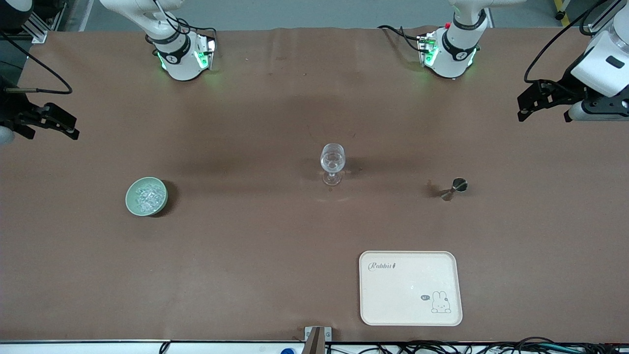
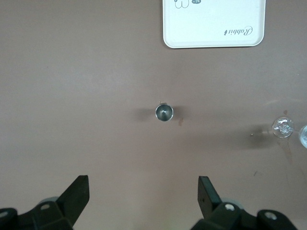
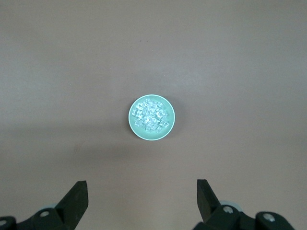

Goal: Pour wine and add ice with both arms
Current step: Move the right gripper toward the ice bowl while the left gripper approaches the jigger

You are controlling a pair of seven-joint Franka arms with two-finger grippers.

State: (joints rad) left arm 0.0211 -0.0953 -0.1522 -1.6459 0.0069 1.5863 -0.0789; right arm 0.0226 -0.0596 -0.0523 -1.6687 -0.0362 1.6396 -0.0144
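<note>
A clear stemmed wine glass stands upright mid-table; the left wrist view catches it at its edge. A small metal jigger stands toward the left arm's end. The ice is heaped in a pale green bowl toward the right arm's end. The wine itself is out of view. My left gripper hangs open high over the table's edge at its own end. My right gripper hangs open likewise at the other end. Neither holds anything.
A cream tray with a rabbit drawing lies nearer the front camera than the jigger. Both arm bases stand along the table's back edge. Brown tabletop surrounds each object.
</note>
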